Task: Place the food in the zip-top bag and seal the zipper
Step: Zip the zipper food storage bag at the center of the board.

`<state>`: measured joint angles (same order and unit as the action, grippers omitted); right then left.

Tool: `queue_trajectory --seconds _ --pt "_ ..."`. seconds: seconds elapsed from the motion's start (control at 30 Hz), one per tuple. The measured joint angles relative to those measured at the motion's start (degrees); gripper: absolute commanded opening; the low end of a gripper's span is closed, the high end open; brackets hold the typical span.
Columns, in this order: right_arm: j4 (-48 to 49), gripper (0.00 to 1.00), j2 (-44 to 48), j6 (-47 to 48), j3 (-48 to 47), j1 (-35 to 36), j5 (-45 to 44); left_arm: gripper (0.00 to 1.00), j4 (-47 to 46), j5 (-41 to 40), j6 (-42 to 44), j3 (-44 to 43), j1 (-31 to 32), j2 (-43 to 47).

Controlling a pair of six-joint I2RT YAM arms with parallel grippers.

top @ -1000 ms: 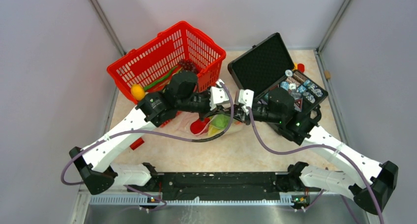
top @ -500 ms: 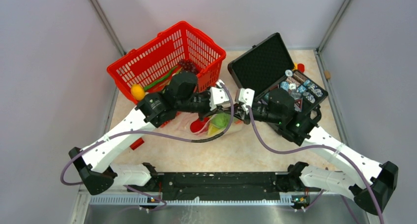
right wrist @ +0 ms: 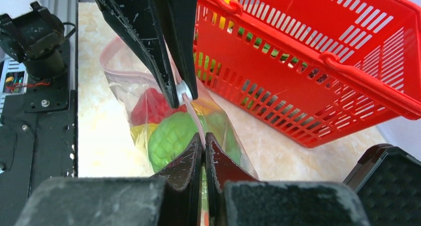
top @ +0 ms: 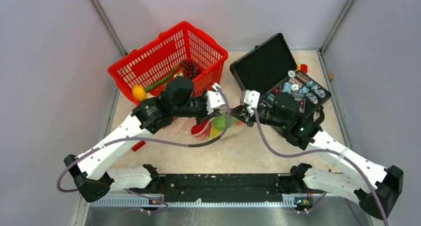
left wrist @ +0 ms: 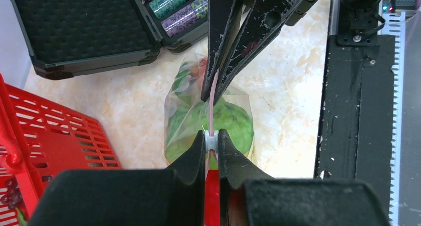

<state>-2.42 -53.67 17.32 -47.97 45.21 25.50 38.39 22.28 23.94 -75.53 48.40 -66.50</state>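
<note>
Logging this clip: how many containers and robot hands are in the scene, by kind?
red mesh basket: 1
black hard case: 1
zip-top bag: 1
hands: 2, the left hand and the right hand, both shut on the zipper
Total: 5

No readable text, labels, brands or numbers anywhere; markings on poker chips (top: 301,87) in black case (top: 261,63) too small and blurred to read.

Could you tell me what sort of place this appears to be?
Probably a robot test cell: plain grey panels enclose the table, and props such as a red basket and a black case sit on it.
</note>
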Motion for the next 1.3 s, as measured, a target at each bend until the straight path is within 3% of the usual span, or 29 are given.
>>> queue_trajectory --seconds 0.03,0.17,0.5,0.53,0.57,0.9,1.3 --pt "0.5 0.03 0.4 -0.1 0.5 0.0 0.0 0.00 -0.1 0.3 -0.2 0.0 0.0 0.0" --pt "2.3 0.36 2.6 -1.0 2.7 0.0 -0.2 0.00 -0.2 1.5 -1.2 0.0 0.0 0.0" --pt "1.6 0.51 3.5 -0.8 3.1 0.0 -0.4 0.00 -0.2 2.2 -1.9 0.0 -0.3 0.3" --pt "1.5 0.65 3.5 -0.8 3.1 0.0 -0.3 0.00 -0.2 2.2 -1.9 0.0 -0.4 0.4" --pt "1.5 0.70 3.5 -0.8 3.1 0.0 -0.3 0.00 -0.2 2.3 -1.9 0.0 -0.3 0.4" --pt "1.6 0.72 2.9 -0.5 2.9 0.0 -0.2 0.00 -0.2 2.6 -2.0 0.0 -0.3 0.8" --pt "0.6 0.66 0.9 0.2 1.7 0.0 1.6 0.00 -0.2 3.1 -2.0 0.0 -0.3 0.8"
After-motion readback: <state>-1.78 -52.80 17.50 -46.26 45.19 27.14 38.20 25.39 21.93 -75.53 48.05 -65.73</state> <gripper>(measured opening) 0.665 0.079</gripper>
